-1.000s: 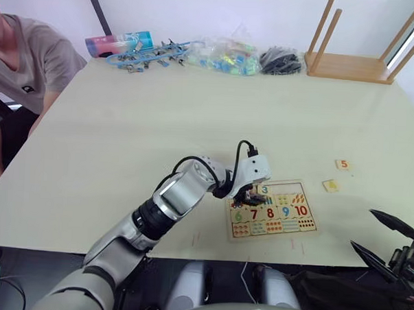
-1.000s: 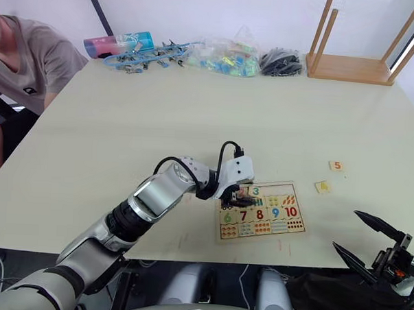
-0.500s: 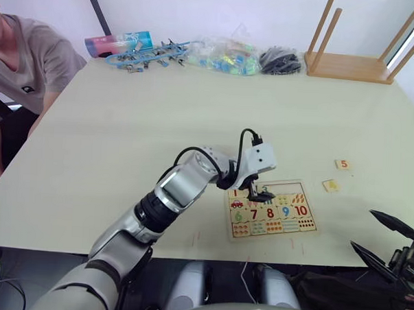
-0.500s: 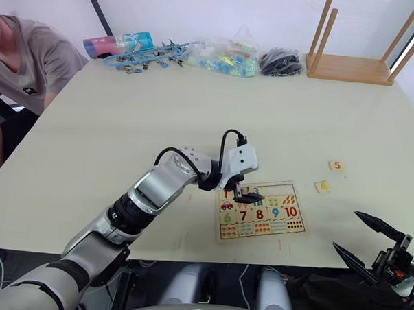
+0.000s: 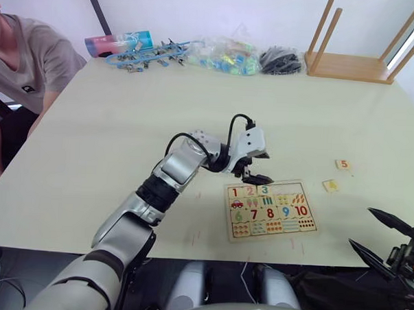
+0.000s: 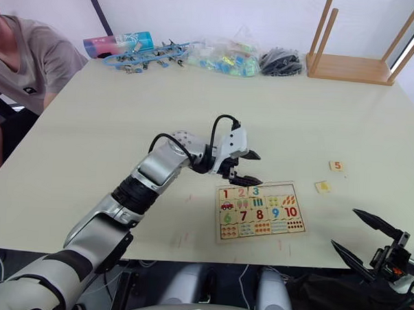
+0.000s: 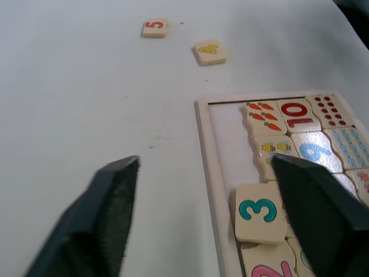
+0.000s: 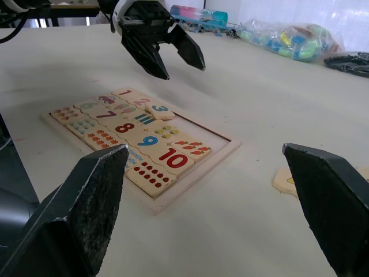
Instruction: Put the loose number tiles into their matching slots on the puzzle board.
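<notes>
Our left gripper (image 5: 256, 172) hangs over the table (image 5: 126, 124), just above the top edge of the puzzle board (image 5: 270, 210). Its two black fingers are spread wide apart and grip nothing. The board lies near the table's front edge. In its top row sit the 1 tile (image 5: 235, 192), the 2 tile (image 5: 249, 191) and the 3 tile (image 7: 258, 211), which lies a bit crooked. The slots (image 7: 228, 135) beside the 3 have no tiles. Further right, the 4 tile (image 5: 331, 185) and the 5 tile (image 5: 342, 164) lie loose on the table. Our right gripper (image 6: 370, 237) waits off the table's front right corner, fingers wide apart, clutching nothing.
</notes>
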Tool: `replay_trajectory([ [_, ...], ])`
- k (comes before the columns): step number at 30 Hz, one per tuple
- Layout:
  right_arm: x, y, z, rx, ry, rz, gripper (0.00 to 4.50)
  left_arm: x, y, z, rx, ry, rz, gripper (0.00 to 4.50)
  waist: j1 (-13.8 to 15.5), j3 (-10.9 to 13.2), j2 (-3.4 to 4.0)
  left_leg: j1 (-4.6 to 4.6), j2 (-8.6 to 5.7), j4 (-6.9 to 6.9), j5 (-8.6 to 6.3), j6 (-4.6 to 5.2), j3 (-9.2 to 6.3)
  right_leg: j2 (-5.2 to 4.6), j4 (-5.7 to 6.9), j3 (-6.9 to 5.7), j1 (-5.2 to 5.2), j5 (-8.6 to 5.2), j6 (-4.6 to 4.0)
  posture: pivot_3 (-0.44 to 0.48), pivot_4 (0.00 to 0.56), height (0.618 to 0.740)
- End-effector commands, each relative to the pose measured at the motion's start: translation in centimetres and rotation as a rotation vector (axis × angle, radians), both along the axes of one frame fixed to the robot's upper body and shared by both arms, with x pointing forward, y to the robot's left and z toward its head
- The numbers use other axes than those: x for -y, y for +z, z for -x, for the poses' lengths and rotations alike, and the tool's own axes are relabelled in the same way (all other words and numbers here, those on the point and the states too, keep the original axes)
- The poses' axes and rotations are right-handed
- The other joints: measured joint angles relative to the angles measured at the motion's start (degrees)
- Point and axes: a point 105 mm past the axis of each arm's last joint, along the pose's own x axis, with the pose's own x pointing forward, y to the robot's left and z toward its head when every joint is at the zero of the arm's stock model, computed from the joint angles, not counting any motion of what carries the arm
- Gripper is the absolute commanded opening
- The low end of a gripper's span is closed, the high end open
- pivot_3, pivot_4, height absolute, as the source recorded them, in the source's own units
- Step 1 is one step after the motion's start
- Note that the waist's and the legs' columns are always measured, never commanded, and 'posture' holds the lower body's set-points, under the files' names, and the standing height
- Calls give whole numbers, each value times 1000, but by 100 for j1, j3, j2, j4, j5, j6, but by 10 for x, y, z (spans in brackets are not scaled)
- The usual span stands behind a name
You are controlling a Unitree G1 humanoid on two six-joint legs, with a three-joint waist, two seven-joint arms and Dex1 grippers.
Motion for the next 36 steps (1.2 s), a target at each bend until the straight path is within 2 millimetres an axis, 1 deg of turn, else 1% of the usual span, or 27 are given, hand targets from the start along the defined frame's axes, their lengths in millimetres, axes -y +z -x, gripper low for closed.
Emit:
replay_trajectory([
  [1,0,4,2,26,-9,11,4500,-2,9,3,43,-97,33,1730,-1,0,0,0,0,0,0,1,1,0,0,0,0,0,0,0,150,740],
  [2,0,4,2,26,-10,11,4500,-4,6,6,35,-126,19,1575,-1,0,0,-1,0,0,-1,1,1,0,0,0,0,0,0,0,150,740],
  [3,0,4,2,27,-11,11,4500,-6,4,7,30,-144,10,1289,-2,0,0,0,1,0,-2,3,1,0,0,0,0,0,0,0,150,740],
  [6,0,5,2,28,-14,12,4500,-7,0,12,0,-191,8,76,-2,0,1,0,0,0,-5,8,1,1,0,0,0,0,0,0,150,740],
  [16,0,7,2,33,-20,16,4500,-5,-13,20,6,-283,-26,76,-2,0,0,0,-2,1,-13,22,1,2,1,0,0,1,1,0,150,740],
  [20,-1,7,2,34,-21,15,4500,-8,-18,20,23,-299,-45,76,-3,0,0,0,-2,1,-13,23,1,2,1,0,0,1,1,0,150,740],
  [26,-1,7,2,36,-23,15,4500,-8,-22,16,37,-304,-49,76,-1,0,0,0,-2,1,-13,23,1,2,1,0,0,1,1,0,150,740],
  [36,-2,6,3,35,-26,14,4500,-6,-29,18,42,-321,-58,76,-1,0,0,0,-1,1,-14,24,0,3,2,-1,0,1,2,0,150,740],
])
